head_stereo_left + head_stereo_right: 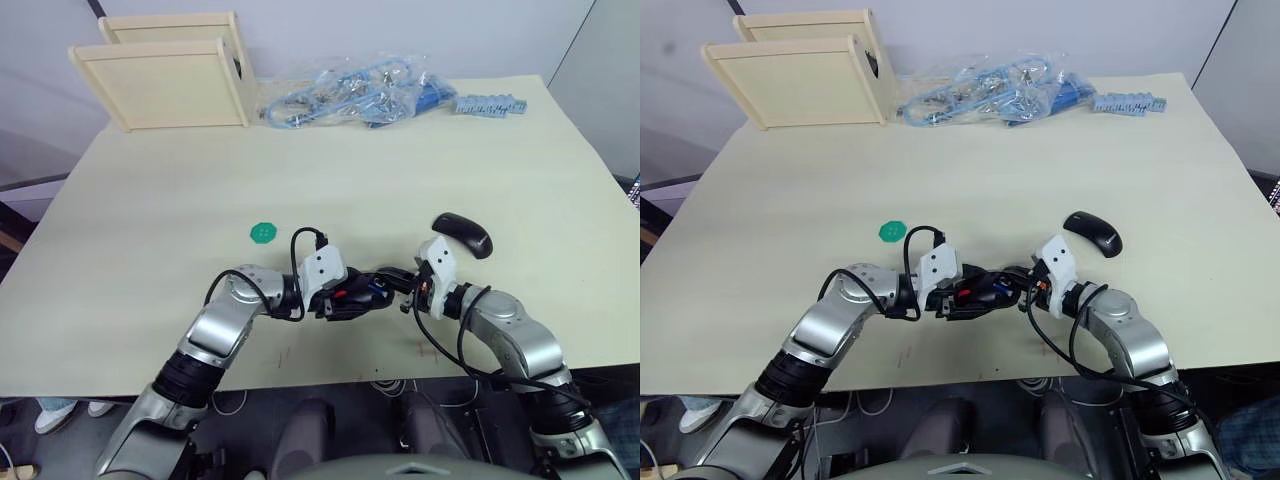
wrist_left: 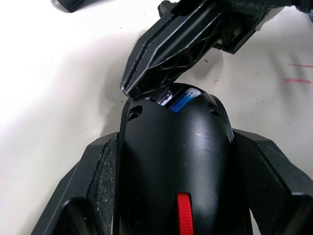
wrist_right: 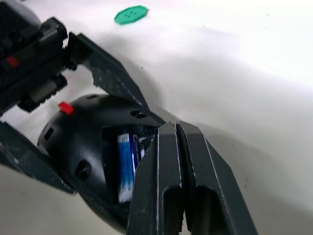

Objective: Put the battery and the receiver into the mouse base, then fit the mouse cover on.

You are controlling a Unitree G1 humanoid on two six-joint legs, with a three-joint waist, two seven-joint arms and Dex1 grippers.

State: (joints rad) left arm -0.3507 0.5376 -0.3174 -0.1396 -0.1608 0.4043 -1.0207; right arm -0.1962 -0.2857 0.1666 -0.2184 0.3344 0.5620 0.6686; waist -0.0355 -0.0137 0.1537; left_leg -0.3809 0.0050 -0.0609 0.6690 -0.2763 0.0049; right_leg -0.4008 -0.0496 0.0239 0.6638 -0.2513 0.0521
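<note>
My left gripper [image 1: 350,299] is shut on the mouse base [image 2: 176,152], a black oval body with a red wheel, held low over the table's front edge. The blue battery [image 3: 125,166] lies inside the base's open hollow. My right gripper [image 3: 174,128] is shut, and its tips press at the rim of that hollow, right beside the battery. I see nothing between its fingers. The mouse cover [image 1: 463,234], a plain glossy black shell, lies on the table just beyond my right gripper. The receiver is hidden.
A small green disc [image 1: 263,233] lies on the table behind my left gripper. One pale wooden box stands at the back left. A clear plastic bag of blue parts [image 1: 350,95] and a blue strip [image 1: 490,104] lie along the back edge.
</note>
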